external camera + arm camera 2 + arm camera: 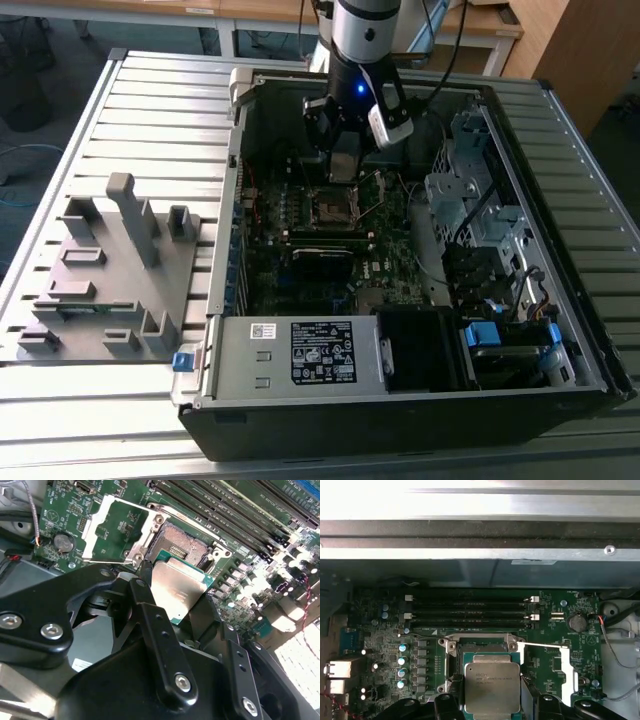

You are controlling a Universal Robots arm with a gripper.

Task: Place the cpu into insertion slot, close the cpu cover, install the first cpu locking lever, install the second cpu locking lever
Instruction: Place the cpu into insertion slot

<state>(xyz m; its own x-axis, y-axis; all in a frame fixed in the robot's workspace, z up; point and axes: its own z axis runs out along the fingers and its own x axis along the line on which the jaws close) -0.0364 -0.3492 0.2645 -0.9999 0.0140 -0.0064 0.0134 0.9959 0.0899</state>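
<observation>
Gripper (344, 170) pinching the cpu (491, 687) just above the insertion slot (182, 545), cpu cover (94, 524) open beside the slot; chip apparently tilted, so level and square it before lowering.

Cpu (492, 687) sat over insertion slot (482, 649), hid part of slot's dark middle. Fingers of gripper (492, 702) covered cpu's two side edges. Picture edge cut off most of gripper. Cpu print too small to read.

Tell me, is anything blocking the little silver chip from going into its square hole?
Nothing visible does. The gripper holds the cpu close by the insertion slot, whose dark centre lies bare. The cpu cover is swung open to one side, off the slot.
</observation>
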